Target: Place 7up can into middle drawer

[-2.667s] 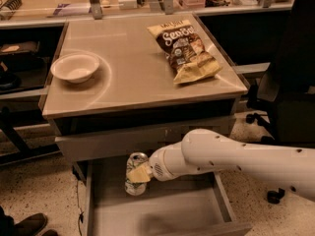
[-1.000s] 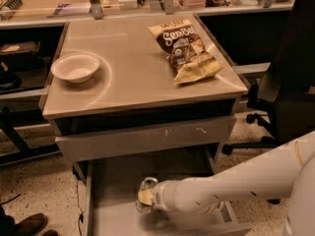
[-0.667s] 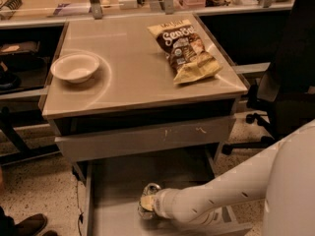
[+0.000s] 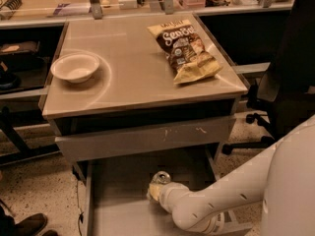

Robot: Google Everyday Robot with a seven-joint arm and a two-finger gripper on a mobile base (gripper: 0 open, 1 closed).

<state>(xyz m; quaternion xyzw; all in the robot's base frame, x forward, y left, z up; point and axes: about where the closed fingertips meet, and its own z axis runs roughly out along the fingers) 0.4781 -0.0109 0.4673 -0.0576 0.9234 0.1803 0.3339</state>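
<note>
The 7up can (image 4: 160,177) shows its silver top low inside the open drawer (image 4: 116,193), a wide grey metal drawer pulled out under the table. My gripper (image 4: 156,189) is down in the drawer, right at the can's near side, and is shut on it. A pale finger pad presses against the can's body. My white arm reaches in from the lower right and hides the can's lower part and the drawer's right side.
A grey drawer front with pale scratch marks (image 4: 147,138) sits just above the open drawer. On the table top (image 4: 133,82) are a white bowl (image 4: 75,67) at the left and a crisp bag (image 4: 186,50) at the right. A black office chair (image 4: 290,82) stands at the right.
My arm has lowered the can from above the drawer's front down into it, then moved it a little further back and to the right.
</note>
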